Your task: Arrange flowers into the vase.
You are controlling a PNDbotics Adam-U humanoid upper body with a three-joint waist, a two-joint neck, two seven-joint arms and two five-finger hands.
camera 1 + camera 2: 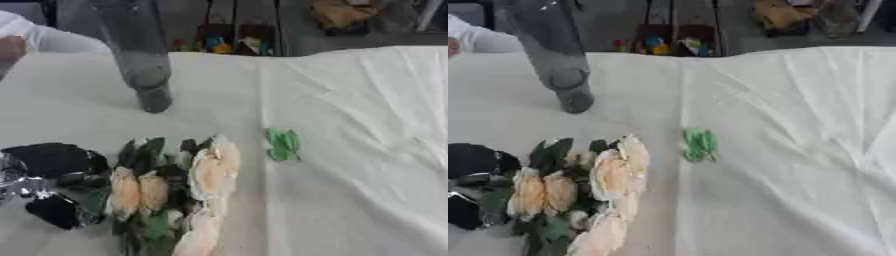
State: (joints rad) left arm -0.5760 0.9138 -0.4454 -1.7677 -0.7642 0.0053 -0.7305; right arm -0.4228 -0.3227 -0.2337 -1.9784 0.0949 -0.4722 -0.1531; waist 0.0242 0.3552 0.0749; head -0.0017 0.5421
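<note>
1. Fingers of the left hand [54, 187]: dark and glossy, curled in toward the flower bunch at the lower left. They look closed against the leaves and stems at the bunch's left side, but where they meet the stems is too blurred to confirm contact.
2. Right hand: it shows in neither eye view.
3. Flowers [179, 192]: a bunch of pale peach-and-cream blooms with dark green leaves, lying low and left of centre on the table. Two rounder blooms sit side by side at the left of the bunch. A column of paler blooms runs down its right side to the bottom edge.
4. Vase: a grey see-through one stands at the upper left.
5. Green sprig [283, 144]: a small loose piece of leaf, lying flat just right of the bunch, apart from it.
6. White cloth [359, 165]: creased, covers the whole table, with one long fold running down the middle past the sprig.
7. Grey see-through vase [140, 55]: stands at the top left, its narrow base on the cloth, well behind the flowers.
8. White sleeve [52, 37]: at the far upper left edge, not touching the flowers.
9. Writing or labels: none readable; the coloured items on the floor beyond are too blurred.
</note>
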